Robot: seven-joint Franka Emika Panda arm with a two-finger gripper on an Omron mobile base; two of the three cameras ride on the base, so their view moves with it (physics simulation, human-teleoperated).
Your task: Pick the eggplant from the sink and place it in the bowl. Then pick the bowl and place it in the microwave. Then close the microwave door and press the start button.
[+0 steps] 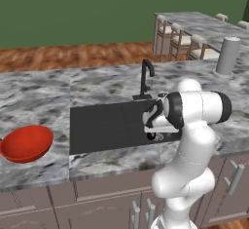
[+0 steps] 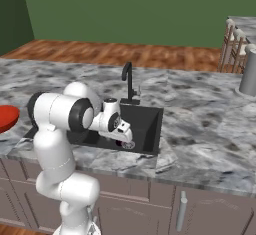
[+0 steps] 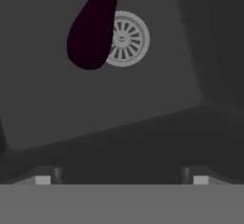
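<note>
Lying on the floor of the sink (image 1: 102, 125), the eggplant (image 3: 91, 27) rests just beside the drain (image 3: 125, 38), partly overlapping its edge. It looks light, firm and glossy — likely slippery. The gripper (image 3: 121, 179) hangs above with its jaws spread wide, holding nothing. Best to pinch across the fat lower belly, not the tapered stem end — less chance of squirting out.
</note>
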